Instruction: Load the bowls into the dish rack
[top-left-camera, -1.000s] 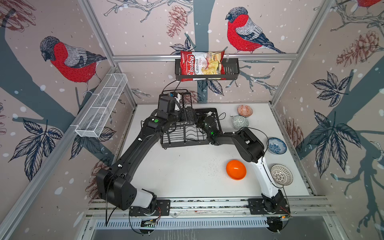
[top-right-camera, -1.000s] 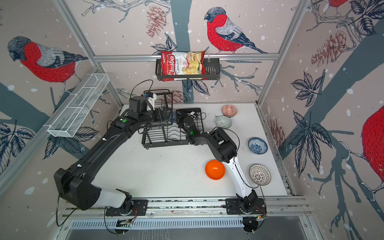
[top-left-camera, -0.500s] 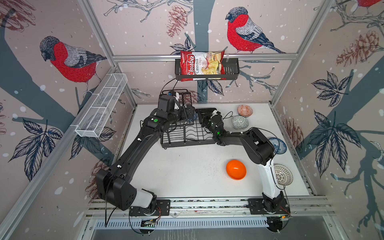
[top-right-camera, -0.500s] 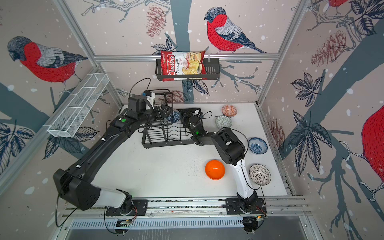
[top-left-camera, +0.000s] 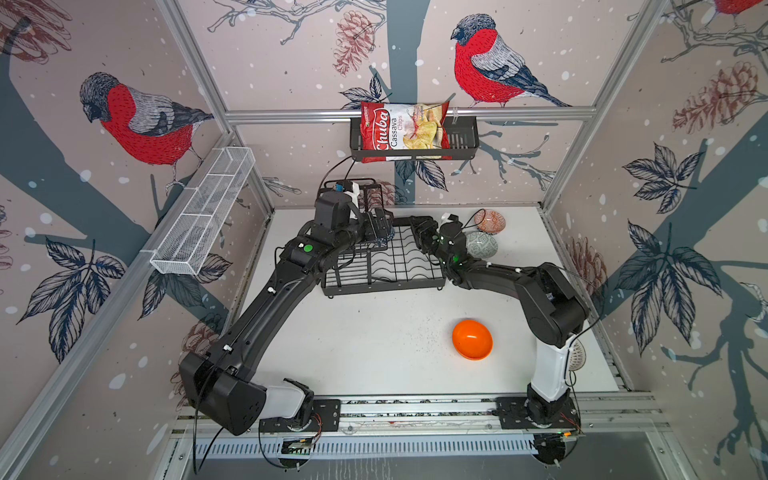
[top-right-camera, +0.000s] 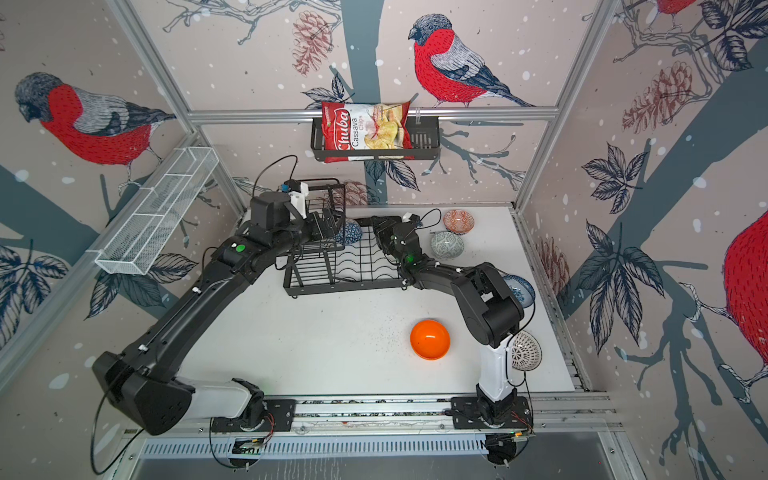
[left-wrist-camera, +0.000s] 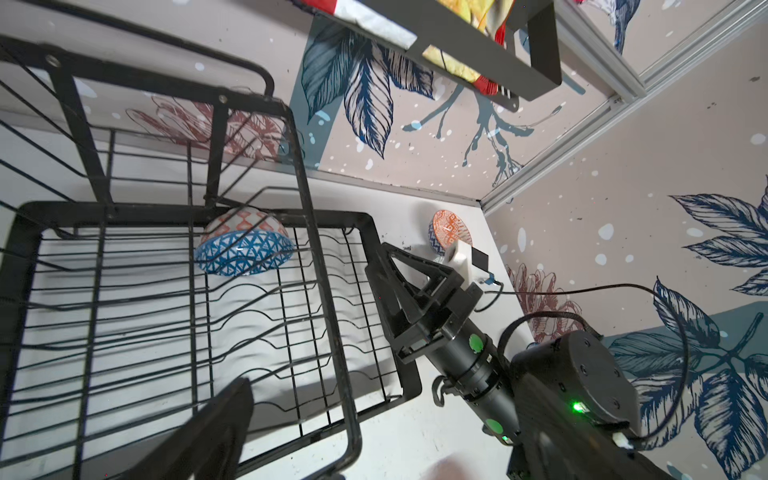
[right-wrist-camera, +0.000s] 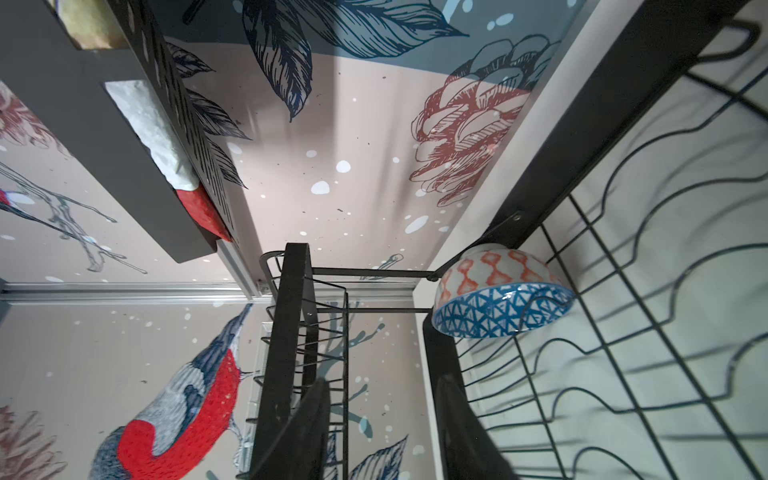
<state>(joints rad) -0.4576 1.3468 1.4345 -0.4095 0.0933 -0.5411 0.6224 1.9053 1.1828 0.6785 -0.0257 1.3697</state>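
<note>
Right tool (top-right-camera: 378, 226) part-open (holding nothing) beside dish rack (top-right-camera: 345, 287).

one bowl (left-wrist-camera: 243, 253) in the dish rack (top-left-camera: 382, 266), another bowl (top-left-camera: 482, 244) just right of it.

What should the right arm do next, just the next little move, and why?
Probably swing the right gripper away from the black wire dish rack to the grey-green patterned bowl beside it. Its jaws stand apart and empty, the dark-blue geometric bowl already stands on edge in the rack's wavy slots, and the grey-green one looks nearest of those outside the rack.
</note>
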